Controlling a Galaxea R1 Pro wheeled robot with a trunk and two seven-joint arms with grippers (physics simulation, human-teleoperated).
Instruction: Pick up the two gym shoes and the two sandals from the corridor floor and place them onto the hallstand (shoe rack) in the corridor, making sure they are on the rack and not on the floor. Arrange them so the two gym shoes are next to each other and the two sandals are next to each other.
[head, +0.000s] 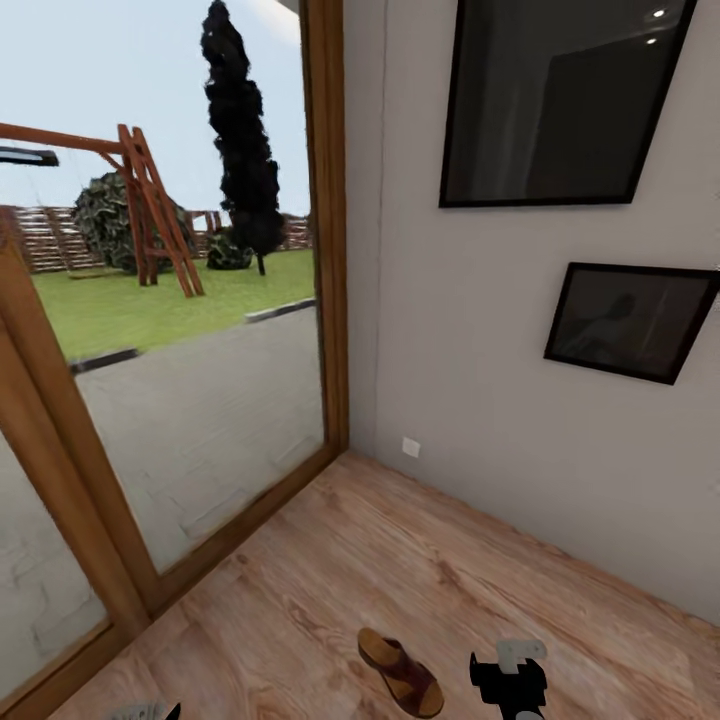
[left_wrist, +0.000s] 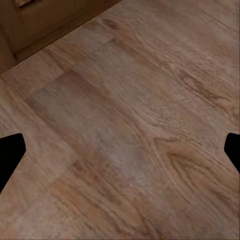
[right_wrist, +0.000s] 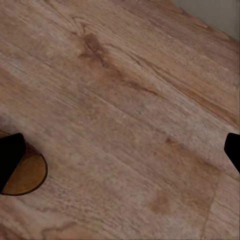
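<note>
Head view: one sandal (head: 401, 672) lies flat on the wood floor (head: 300, 600), just beside the right gripper (head: 512, 690); both grippers spread wide, empty. Likely light, stiff-soled; grip across the strap or sole edges

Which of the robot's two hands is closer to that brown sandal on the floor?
The right. In the head view the right gripper hangs just beside the sandal, whose rounded end shows by one fingertip in its wrist view. The left gripper sits farther off, over bare corridor floor.
</note>
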